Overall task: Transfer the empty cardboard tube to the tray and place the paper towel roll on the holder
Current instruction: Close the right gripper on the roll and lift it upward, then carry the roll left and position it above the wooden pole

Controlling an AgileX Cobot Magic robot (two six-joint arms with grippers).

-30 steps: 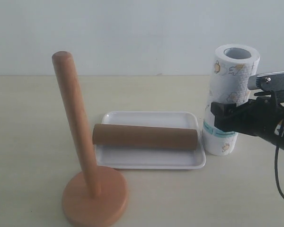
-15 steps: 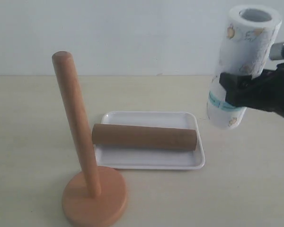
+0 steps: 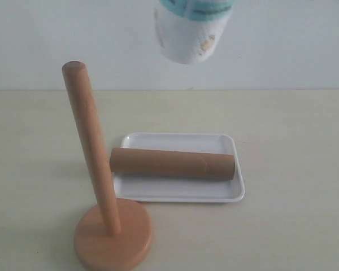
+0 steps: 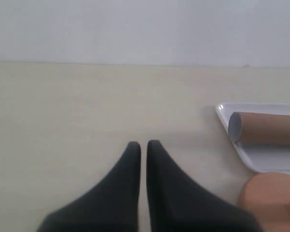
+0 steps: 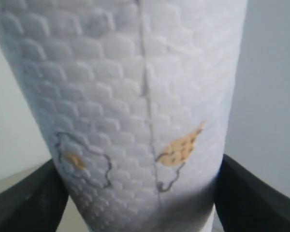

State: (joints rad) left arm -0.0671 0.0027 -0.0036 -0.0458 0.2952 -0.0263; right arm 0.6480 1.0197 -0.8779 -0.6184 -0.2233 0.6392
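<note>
On the tray lies tube: step one done. Right hand pinches roll high over counter, not yet above holder; threading is left. Left hand is pressed together, empty. Versus 0.5 s ago, roll is higher and further left.

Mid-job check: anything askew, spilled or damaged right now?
Nothing spilled or damaged. The cardboard tube lies flat in the tray. The holder looks tilted in the exterior view, possibly just camera angle. The paper towel roll hangs tilted, high up.
</note>
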